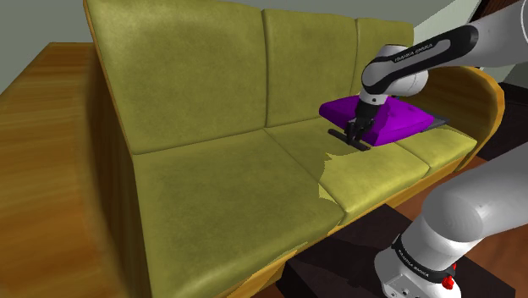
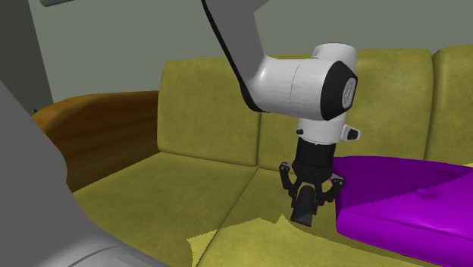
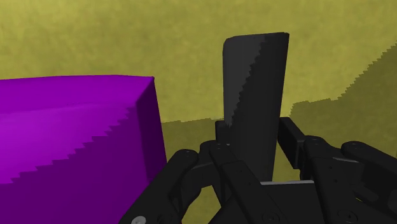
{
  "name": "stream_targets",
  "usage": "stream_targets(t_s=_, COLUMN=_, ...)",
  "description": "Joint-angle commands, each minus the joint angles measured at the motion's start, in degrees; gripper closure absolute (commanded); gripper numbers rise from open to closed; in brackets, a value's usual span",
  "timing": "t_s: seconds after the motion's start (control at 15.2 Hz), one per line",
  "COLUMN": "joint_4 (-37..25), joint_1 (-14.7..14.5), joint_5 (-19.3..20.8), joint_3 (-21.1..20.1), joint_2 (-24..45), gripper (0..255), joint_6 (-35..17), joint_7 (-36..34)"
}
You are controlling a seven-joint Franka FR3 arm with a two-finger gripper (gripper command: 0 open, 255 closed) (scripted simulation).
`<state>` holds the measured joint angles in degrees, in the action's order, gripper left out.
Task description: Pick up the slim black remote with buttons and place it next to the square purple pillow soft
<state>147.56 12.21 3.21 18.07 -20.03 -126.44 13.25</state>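
Note:
A slim black remote [image 3: 257, 108] is clasped between my gripper's fingers [image 3: 289, 137] and sticks out past them. My gripper [image 1: 360, 127] is shut on it, pointing down at the olive-green sofa's seat [image 1: 220, 186]. The remote [image 1: 349, 138] sits low at the seat cushion; whether it touches the cushion I cannot tell. The square purple pillow [image 1: 393, 118] lies on the seat right beside the remote, on the shoulder view's right. In the second exterior view my gripper [image 2: 309, 199] hangs just left of the pillow [image 2: 402, 201], with the remote's end [image 2: 302, 216] below the fingers.
The sofa has a tall padded back [image 1: 203, 76] and wooden armrests [image 1: 491, 93] [image 2: 98, 125]. A wide stretch of seat lies toward the shoulder view's left. My dark stand [image 1: 355, 254] sits in front of the sofa.

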Motion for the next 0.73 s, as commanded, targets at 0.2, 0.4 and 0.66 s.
stream_targets(t_s=0.2, joint_4=1.8, joint_1=-0.3, joint_5=-0.6, joint_3=0.7, joint_2=2.9, gripper=255, joint_6=-4.7, joint_7=0.9)
stream_targets(t_s=0.4, joint_4=2.7, joint_1=-0.5, joint_5=-1.1, joint_3=1.0, joint_2=4.5, gripper=255, joint_6=-7.2, joint_7=1.4)
stream_targets(t_s=0.66, joint_4=2.7, joint_1=-0.5, joint_5=-1.1, joint_3=1.0, joint_2=4.5, gripper=255, joint_6=-7.2, joint_7=1.4)
